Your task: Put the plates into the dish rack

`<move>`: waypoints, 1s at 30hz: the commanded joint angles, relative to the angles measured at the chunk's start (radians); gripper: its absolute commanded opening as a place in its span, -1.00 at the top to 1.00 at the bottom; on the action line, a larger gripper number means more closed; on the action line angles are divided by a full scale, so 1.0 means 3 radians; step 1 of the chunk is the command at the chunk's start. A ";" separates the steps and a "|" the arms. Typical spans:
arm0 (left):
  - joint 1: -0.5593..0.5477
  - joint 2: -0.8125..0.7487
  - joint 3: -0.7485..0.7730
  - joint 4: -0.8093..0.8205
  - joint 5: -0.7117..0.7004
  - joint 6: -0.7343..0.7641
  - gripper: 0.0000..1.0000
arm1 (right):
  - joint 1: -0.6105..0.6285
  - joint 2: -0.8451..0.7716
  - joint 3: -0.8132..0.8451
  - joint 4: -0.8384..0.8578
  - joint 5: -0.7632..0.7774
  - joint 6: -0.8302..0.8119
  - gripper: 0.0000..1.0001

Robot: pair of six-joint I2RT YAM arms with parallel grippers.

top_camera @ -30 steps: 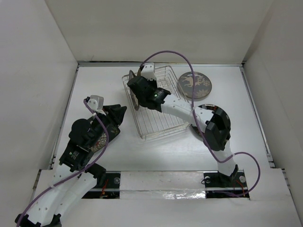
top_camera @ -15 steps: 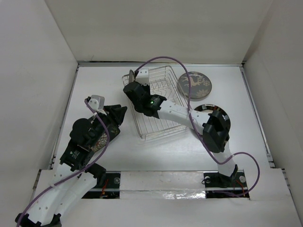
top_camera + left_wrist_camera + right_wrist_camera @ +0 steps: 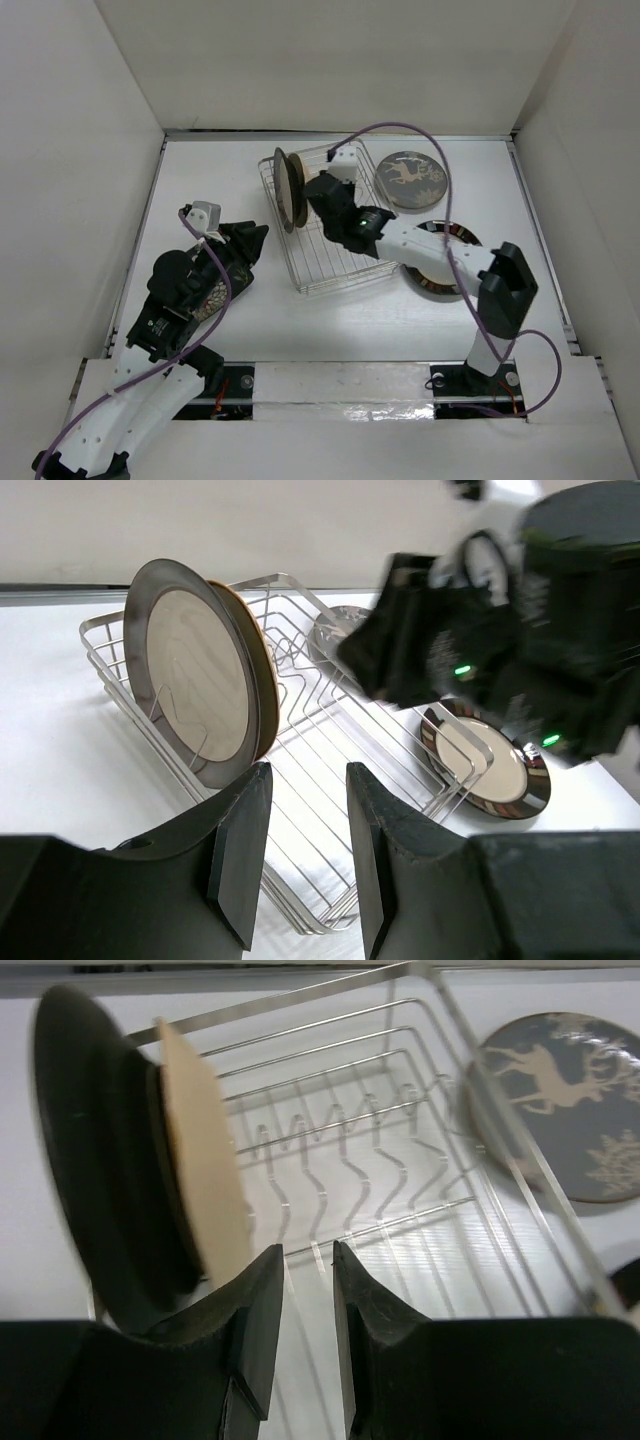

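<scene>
Blur softens the tan plate (image 3: 200, 1170) standing in the dish rack (image 3: 350, 1120).

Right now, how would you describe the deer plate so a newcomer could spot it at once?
Find the wire dish rack in the middle of the table. Off its far right side a round plate lies flat on the table. Unlike the dark-rimmed, cream-centred plate nearby, it is grey with pale deer figures.

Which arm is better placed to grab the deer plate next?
The right arm. Its jaws are nearly shut and empty above the rack, close to the deer plate. The left arm sits on the rack's opposite side.
</scene>
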 commanded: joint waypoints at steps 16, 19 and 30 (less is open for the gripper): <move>0.0007 0.0112 -0.0006 0.0140 0.0003 0.0019 1.00 | -0.2683 -0.0698 -0.1651 0.1307 -0.2521 0.0395 0.13; 0.0007 0.0092 -0.0010 0.0165 -0.0043 0.0024 0.89 | -0.3006 -0.0502 -0.1666 0.1398 -0.2726 0.0538 -0.05; 0.0007 0.0189 0.0015 0.0135 -0.0007 0.0040 0.32 | -0.3395 0.0352 -0.1323 0.1475 -0.3406 0.0778 -0.09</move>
